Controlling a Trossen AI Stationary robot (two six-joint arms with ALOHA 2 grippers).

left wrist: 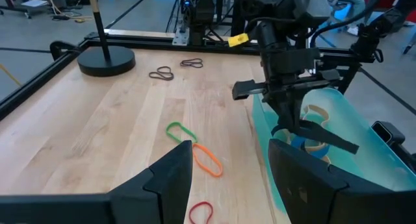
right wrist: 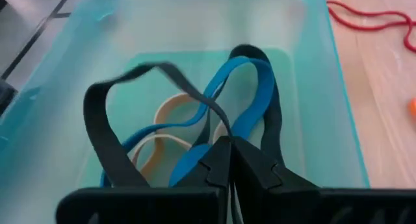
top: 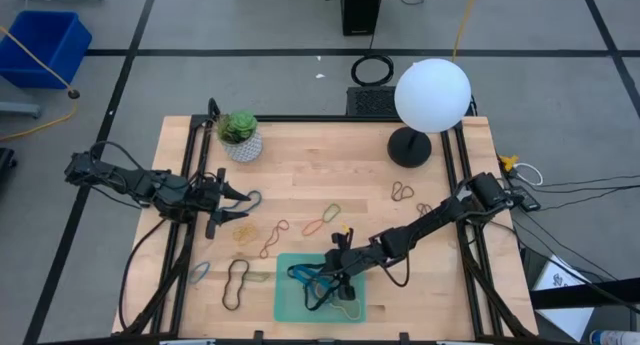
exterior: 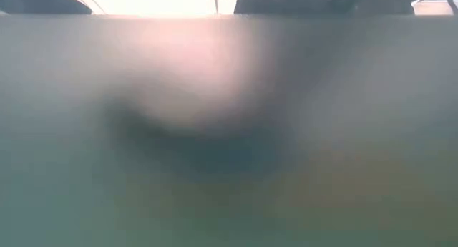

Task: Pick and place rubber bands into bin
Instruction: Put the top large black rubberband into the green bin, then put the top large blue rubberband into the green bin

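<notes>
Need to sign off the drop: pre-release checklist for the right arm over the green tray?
1. Right gripper over the bin: ok.
2. Jaws shut on the black rubber band, pinched at the tips: ok.
3. Held band hangs inside the bin walls: ok.
4. Blue band tangled with the held one: cannot tell.
5. Left gripper open, away from the bin at the table's left: ok.
6. Low view usable: not ok, blocked.

Robotics lab, wooden table [top: 300, 175] in black frame, taped floor [top: 250, 53], equipment stands behind
</notes>
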